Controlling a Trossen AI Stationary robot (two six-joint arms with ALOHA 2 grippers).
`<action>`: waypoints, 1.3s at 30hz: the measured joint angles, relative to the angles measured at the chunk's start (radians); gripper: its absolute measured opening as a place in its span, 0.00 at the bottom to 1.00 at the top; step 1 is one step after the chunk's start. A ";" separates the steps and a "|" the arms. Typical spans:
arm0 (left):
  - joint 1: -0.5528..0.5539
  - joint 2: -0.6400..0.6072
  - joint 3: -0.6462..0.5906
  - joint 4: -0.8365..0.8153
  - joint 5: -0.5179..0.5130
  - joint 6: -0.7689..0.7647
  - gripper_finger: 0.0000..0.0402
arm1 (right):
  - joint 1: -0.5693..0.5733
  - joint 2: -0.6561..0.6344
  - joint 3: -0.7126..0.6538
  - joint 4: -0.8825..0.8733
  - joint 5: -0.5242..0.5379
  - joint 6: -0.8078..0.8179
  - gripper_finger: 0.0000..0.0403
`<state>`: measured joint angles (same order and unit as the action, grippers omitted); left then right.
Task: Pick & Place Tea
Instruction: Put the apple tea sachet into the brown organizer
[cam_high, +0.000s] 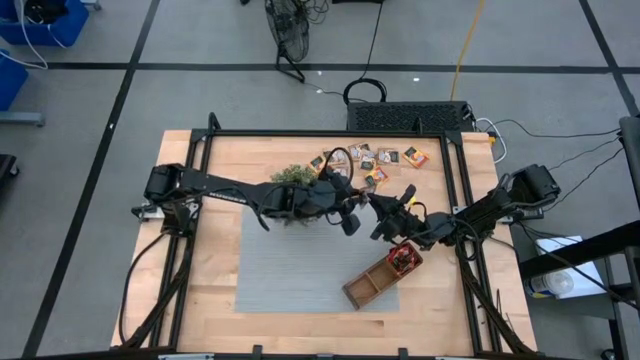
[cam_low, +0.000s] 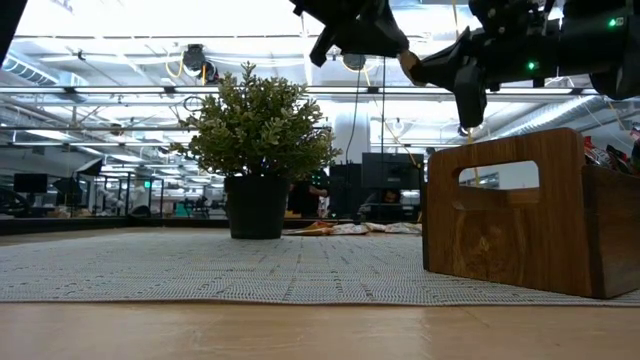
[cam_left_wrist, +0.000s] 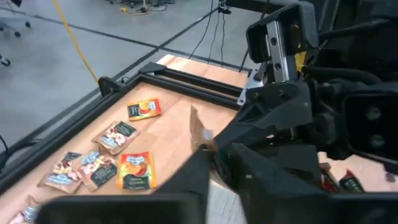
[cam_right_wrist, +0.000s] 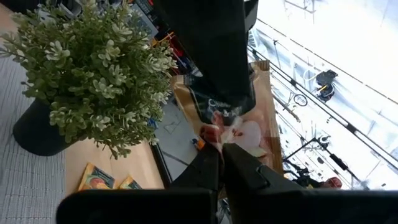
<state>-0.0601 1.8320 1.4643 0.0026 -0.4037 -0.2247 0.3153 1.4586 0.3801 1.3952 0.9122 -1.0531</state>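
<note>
One tea sachet (cam_right_wrist: 245, 134) is hanging in the air above the grey mat (cam_high: 290, 270), between the potted plant (cam_high: 293, 178) and the wooden tray (cam_high: 370, 285). It is resting on nothing and standing roughly on edge, its flat face turned toward the right wrist camera.

The right end effector (cam_right_wrist: 217, 152) is clenching the sachet's lower edge. The left end effector (cam_left_wrist: 217, 155) is meeting it from the opposite side, its dark tip lying over the sachet's upper part. Whether it is actually gripping or only closing in, I cannot tell. The two are sitting almost nose to nose, with the sachet as the only thing between them.

As I am judging it, the coming move is turning on where the tray lies. It is sitting down and toward the near edge of the counter (cam_high: 210, 250), on the right arm's side, so the right arm is the nearer one.

The tray is lying at a slant on the mat's corner. Its compartment nearest the right arm is holding red sachets (cam_high: 403, 258), while the other two are showing only bare wood. More loose sachets (cam_high: 385, 157) are lying scattered on the counter beyond the plant, well apart from both arms.
</note>
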 joint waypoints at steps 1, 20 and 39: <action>0.003 0.000 0.000 -0.001 0.005 0.011 0.10 | 0.000 0.000 0.000 0.000 0.000 0.010 0.01; -0.004 -0.140 0.000 -0.243 -0.094 0.309 0.01 | 0.001 0.000 -0.001 -0.236 -0.010 0.644 0.09; -0.076 -0.139 -0.001 -0.488 0.193 0.195 0.00 | -0.039 -0.310 0.000 -0.622 -0.431 0.843 0.03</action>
<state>-0.1360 1.6932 1.4635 -0.4854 -0.2105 -0.0292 0.2759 1.1489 0.3798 0.7733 0.4810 -0.2096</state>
